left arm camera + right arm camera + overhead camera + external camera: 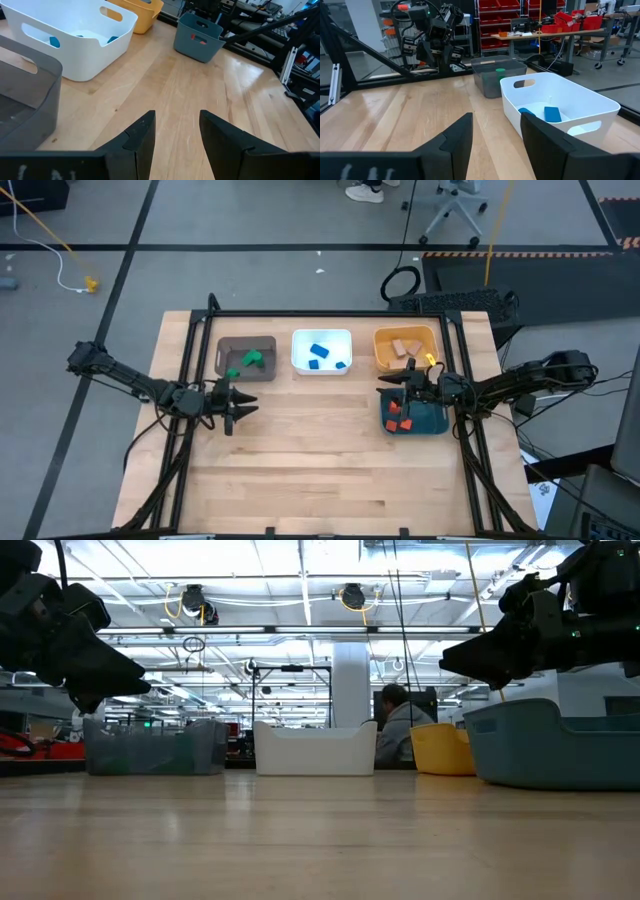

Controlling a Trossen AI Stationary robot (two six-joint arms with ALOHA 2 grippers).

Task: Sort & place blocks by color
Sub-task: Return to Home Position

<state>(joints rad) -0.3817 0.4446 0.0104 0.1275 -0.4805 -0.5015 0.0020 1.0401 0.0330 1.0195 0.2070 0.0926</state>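
Every block I see lies inside a bin. Green blocks (251,360) sit in the brown bin (228,348), blue blocks (321,352) in the white bin (300,338), pale wood blocks (404,346) in the orange bin (384,340), red-orange blocks (399,415) in the teal bin (436,420). My left gripper (243,409) hangs open above bare table just near of the brown bin. My right gripper (386,386) is open, above the teal bin's far left corner. Both are empty.
The four bins stand along the table's far part; the teal one sits nearer, at the right. A black frame (330,313) borders the work area. Bare wood (320,460) fills the table's near half. A seated person (400,725) shows in the room behind.
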